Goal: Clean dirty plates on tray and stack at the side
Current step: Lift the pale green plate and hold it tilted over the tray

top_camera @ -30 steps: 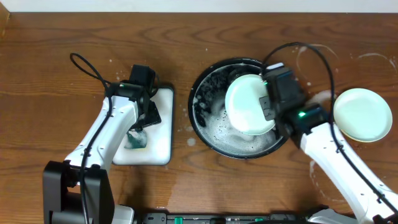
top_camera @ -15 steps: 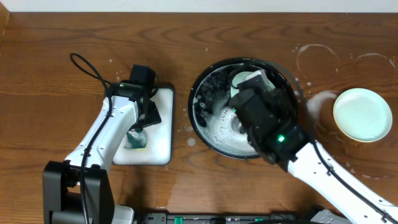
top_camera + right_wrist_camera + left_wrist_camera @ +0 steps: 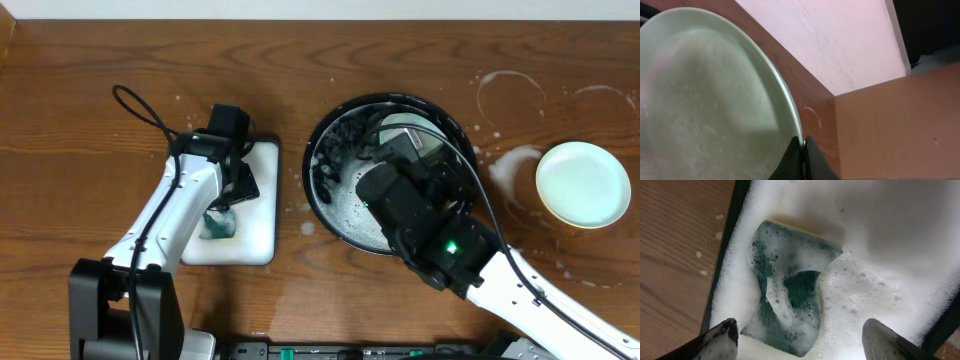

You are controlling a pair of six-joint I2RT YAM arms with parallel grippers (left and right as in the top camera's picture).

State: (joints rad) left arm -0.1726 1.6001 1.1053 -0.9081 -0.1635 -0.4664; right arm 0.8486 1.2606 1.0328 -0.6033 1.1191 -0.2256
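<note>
This looks like a robotics lab staged as a dishwashing station. A white left robot arm (image 3: pixel 165 215) and a white right robot arm (image 3: pixel 540 295), trailing loose black cables, stand at the near edge of a brown wood-grain bench (image 3: pixel 80 120). On the bench sit a sudsy round black basin (image 3: pixel 312 190) and a black rectangular tray of white foam holding a soapy green sponge (image 3: pixel 785 295).

Scanning all three views now: no word, label, brand or number can be read on anything here.
</note>
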